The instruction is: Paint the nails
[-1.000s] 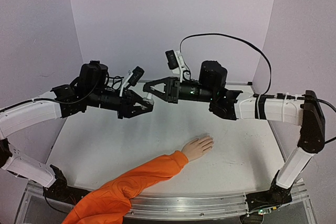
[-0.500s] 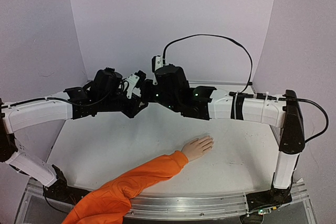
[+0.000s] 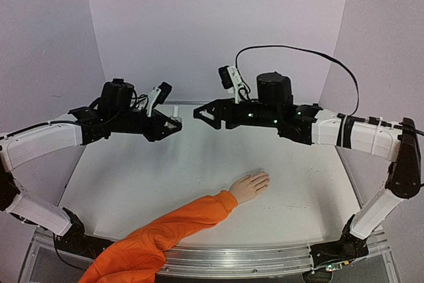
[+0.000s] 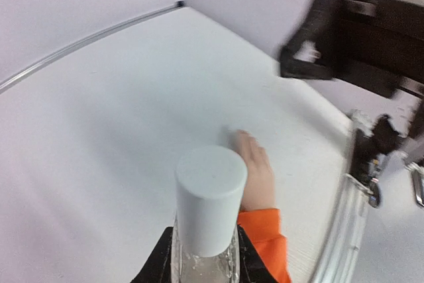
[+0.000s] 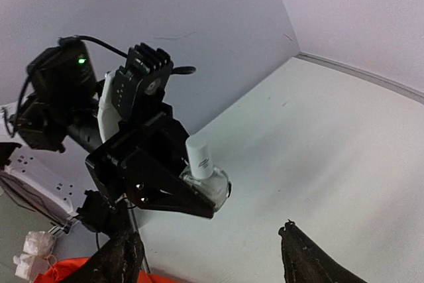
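A small clear bottle [image 3: 175, 116] with a white cap [image 4: 211, 197] stands upright in my left gripper [image 3: 171, 124], which is shut on its glass body above the back of the table. In the right wrist view the bottle [image 5: 202, 167] shows with its cap on. My right gripper [image 3: 201, 111] hangs open a short way to the right of it, its fingertips [image 5: 311, 260] holding nothing. The pale mannequin hand [image 3: 250, 185] with its orange sleeve [image 3: 165, 230] lies flat on the table below. The nails at the fingertips [image 3: 265, 177] are too small to make out.
The white table [image 3: 132, 177] is enclosed by lilac walls at the back and sides. A metal rail [image 3: 265, 256] runs along the near edge. The right arm's black cable [image 3: 291, 50] loops above it.
My right gripper was shut at the bottle's cap; it has now opened and drawn back to the right. The left gripper still holds the bottle and has shifted slightly left.
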You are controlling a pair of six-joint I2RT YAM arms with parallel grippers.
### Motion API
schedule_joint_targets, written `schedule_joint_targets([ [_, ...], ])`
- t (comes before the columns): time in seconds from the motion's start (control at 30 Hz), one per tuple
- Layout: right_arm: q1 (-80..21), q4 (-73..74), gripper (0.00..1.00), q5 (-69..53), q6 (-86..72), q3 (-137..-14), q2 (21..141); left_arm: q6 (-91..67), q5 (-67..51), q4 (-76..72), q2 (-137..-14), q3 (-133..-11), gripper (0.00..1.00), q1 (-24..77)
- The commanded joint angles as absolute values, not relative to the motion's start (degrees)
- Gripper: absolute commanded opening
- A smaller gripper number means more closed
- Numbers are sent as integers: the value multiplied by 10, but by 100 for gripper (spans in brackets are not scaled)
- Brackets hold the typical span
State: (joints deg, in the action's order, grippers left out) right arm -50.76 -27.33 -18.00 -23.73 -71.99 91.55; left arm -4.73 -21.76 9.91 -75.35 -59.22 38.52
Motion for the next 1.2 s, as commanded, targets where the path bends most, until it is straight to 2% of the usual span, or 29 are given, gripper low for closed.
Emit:
schedule_joint_targets([
  [0.0, -485, -397, 75, -423, -227, -696, 890, -31, -564, 43, -725, -613, 0, 381],
  [0.1, -485, -447, 78, -488, -252, -698, 901, -48, -673, 38, -737, -633, 0, 381],
  [0.23, -485, -567, 76, -548, -328, -684, 915, -58, -726, 37, -751, -645, 0, 396],
  [0.53, -499, -616, 57, -576, -363, -702, 945, -61, -733, 37, -776, -657, 0, 427],
  [0.8, -514, -635, 34, -595, -373, -723, 969, -63, -735, 36, -785, -661, 0, 430],
  [1.07, -518, -644, 0, -594, -374, -714, 969, -58, -707, 36, -775, -652, 0, 426],
  [1.17, -517, -638, 0, -574, -368, -698, 961, -57, -634, 36, -760, -643, 0, 420],
])
